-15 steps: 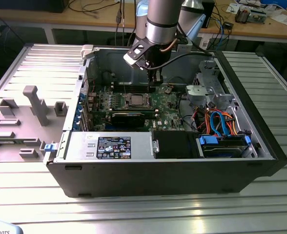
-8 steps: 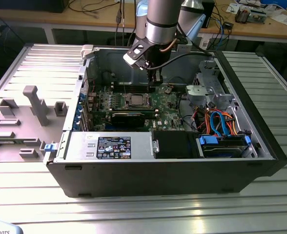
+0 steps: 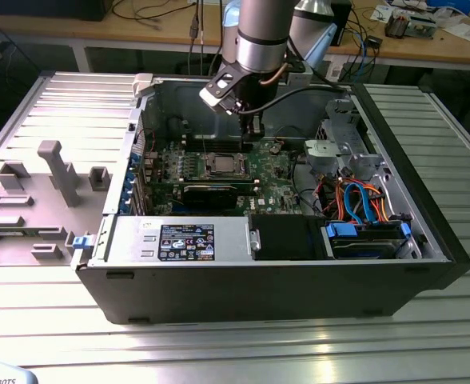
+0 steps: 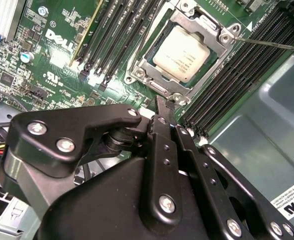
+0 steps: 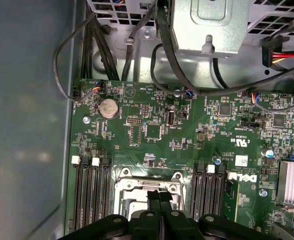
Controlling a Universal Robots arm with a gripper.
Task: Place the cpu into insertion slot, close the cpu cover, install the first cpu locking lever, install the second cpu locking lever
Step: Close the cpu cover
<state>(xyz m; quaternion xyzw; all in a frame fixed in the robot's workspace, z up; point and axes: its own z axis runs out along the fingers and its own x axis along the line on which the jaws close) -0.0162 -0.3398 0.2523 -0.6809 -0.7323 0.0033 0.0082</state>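
Over the insertion slot [image 4: 159,89], gripper [image 4: 163,104], fingers pressed together at its edge, second wrist view shows cpu [image 4: 182,52] seated inside cpu cover [image 4: 146,64], exterior view shows open computer case [image 3: 299,296] on ribbed table [image 3: 219,352].

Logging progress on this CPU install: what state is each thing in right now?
cpu: seated, metal top up, showing through the cover's window.
cpu cover: closed flat over the cpu.
locking lever: sticks out over the memory slots; seemingly unlatched.
pincer: shut, tips beside the cover's corner.
computer case: lying on its side, open.
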